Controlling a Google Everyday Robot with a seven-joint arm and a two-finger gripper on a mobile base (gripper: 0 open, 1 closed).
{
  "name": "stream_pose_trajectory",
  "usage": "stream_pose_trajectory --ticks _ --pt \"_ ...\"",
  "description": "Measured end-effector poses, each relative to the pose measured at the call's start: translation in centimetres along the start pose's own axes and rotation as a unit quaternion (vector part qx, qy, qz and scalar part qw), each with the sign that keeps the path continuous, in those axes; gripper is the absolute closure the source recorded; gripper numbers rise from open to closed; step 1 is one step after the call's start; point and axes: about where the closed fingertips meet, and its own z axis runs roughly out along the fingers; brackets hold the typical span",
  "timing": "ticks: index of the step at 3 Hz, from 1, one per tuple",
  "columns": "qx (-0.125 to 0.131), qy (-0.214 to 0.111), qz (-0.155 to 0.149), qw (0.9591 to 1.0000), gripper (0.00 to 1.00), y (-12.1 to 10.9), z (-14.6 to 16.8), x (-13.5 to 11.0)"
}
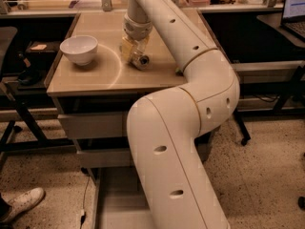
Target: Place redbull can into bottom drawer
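End effector (pixel 134 53) sits low over the bench (pixel 81 82), right at the redbull can (pixel 141 60); I cannot tell whether it is clamped. The can is tilted, silver top toward the camera. I judge it light, rigid, slick and easily dented, so grip across mid-body. Bottom drawer (pixel 113 209) is open below.

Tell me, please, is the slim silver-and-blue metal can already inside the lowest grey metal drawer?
No, the can is at the gripper on the tan tabletop, well above that open drawer.
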Motion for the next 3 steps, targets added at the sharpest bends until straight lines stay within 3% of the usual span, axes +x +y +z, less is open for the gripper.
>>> stream_pose_trajectory --ticks 1,2,3 --pt "0.000 0.000 0.000 1.0000 0.88 0.0 0.0 0.0" --pt "0.000 -0.013 -0.029 0.9995 1.00 0.4 -2.0 0.2" --pt "-0.010 -0.025 -0.025 0.9993 1.00 0.8 -3.7 2.5"
